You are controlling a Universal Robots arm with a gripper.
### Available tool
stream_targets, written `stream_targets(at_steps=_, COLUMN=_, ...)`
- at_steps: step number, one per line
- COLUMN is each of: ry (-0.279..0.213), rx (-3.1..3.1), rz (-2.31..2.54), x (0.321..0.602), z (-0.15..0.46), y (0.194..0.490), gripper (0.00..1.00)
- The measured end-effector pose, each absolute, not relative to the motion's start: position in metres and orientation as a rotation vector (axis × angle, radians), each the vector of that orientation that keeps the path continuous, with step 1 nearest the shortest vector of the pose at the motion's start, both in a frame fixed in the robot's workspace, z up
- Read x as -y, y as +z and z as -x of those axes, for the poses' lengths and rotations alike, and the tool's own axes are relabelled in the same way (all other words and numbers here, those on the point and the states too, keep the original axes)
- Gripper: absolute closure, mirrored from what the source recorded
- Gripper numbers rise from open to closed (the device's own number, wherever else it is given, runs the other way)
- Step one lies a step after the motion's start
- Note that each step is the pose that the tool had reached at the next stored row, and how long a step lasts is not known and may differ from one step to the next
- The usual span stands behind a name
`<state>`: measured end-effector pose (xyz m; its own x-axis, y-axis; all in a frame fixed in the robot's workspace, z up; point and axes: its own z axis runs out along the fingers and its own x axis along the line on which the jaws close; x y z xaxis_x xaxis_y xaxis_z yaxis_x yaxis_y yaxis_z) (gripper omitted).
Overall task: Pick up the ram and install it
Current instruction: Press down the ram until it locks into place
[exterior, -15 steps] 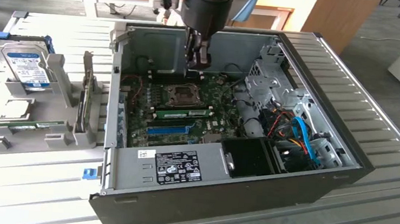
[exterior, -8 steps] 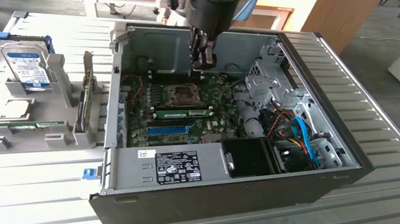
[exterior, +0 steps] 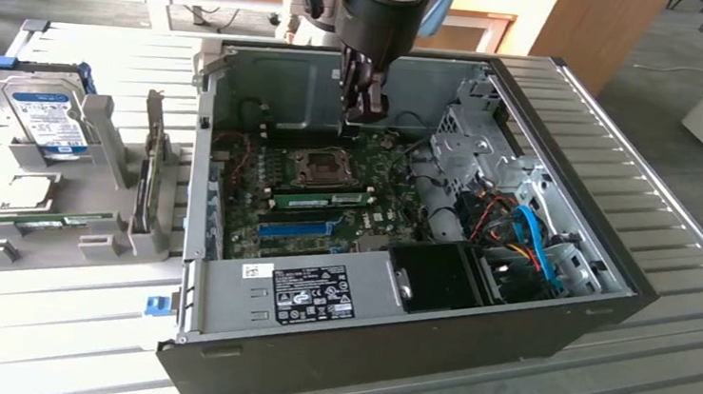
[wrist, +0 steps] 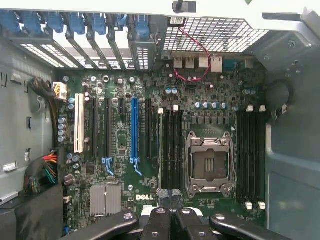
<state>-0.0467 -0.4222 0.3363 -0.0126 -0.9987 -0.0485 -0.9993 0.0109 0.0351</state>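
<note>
My gripper [exterior: 365, 114] hangs shut and empty over the back of the open computer case [exterior: 597, 304], above the motherboard [exterior: 376, 213]. In the wrist view its fingertips [wrist: 167, 194] are pressed together over the black memory slots [wrist: 172, 145] beside the CPU socket [wrist: 209, 162]. A thin green ram stick [exterior: 63, 221] lies in the grey holder [exterior: 131, 235] on the table at the exterior view's left, well away from the gripper. Another green stick [exterior: 316, 197] stands in a slot on the motherboard just in front of the CPU socket [exterior: 325, 166].
A silver hard drive [exterior: 47, 113] with a blue label stands upright in the holder at the exterior view's left. Inside the case lie a long blue slot [exterior: 295, 227], a black fan shroud [exterior: 440, 276], blue cables [exterior: 534, 232] and a drive cage [exterior: 471, 136].
</note>
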Motion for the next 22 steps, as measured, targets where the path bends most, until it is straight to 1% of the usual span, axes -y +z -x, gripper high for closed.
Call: stream_targets(at_steps=22, ry=0.092, rx=-2.297, rz=2.124, x=0.4222, z=0.0466, y=0.3362, gripper=0.89)
